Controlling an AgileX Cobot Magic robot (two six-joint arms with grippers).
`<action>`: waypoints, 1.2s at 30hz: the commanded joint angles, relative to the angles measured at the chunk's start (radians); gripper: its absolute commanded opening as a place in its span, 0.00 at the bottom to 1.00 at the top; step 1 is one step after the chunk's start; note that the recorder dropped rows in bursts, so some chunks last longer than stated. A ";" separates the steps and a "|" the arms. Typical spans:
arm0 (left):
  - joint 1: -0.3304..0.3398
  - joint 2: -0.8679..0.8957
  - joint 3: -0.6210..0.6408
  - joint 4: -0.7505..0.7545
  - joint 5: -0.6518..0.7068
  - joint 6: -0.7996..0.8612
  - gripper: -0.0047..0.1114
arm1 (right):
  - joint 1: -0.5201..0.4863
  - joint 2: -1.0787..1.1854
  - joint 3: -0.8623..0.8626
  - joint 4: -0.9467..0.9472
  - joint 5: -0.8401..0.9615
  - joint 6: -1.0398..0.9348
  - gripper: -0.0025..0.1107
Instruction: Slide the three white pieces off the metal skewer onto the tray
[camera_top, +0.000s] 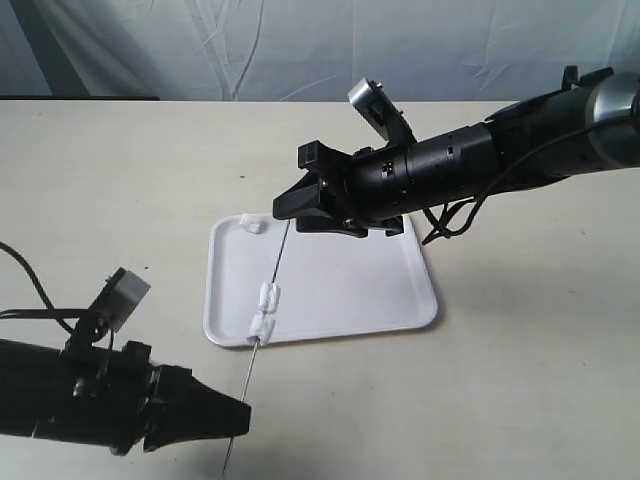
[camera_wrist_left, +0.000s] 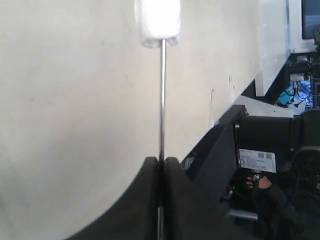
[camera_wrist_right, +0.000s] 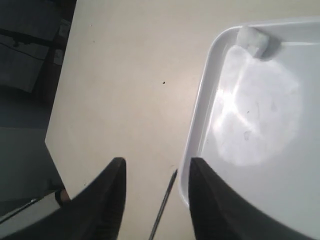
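The thin metal skewer (camera_top: 276, 262) slants over the white tray's (camera_top: 350, 290) left part. Two white pieces (camera_top: 268, 296) (camera_top: 262, 325) are threaded on it near the tray's front rim. The third white piece (camera_top: 255, 226) lies loose in the tray's far left corner. My left gripper (camera_top: 240, 418) is shut on the skewer's near end; in the left wrist view the rod (camera_wrist_left: 162, 100) runs out of the closed gripper (camera_wrist_left: 161, 161) to a white piece (camera_wrist_left: 159, 20). My right gripper (camera_top: 285, 205) is open around the skewer's far tip (camera_wrist_right: 169, 187), which sits between its fingers (camera_wrist_right: 117, 172) without touching them.
The tray's rim (camera_wrist_right: 200, 125) and the loose piece (camera_wrist_right: 252, 40) show in the right wrist view. The tray rests on a pale beige table (camera_top: 120, 200). A white cloth backdrop hangs behind it.
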 joint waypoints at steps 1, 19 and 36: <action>0.000 0.001 -0.056 -0.007 -0.071 -0.048 0.04 | -0.002 0.001 -0.005 -0.028 0.036 0.020 0.37; 0.000 0.001 -0.115 -0.007 -0.050 -0.138 0.04 | 0.053 0.001 0.006 -0.104 0.101 0.075 0.37; 0.000 0.001 -0.115 -0.007 -0.065 -0.138 0.04 | 0.060 0.001 0.006 -0.121 0.108 0.084 0.31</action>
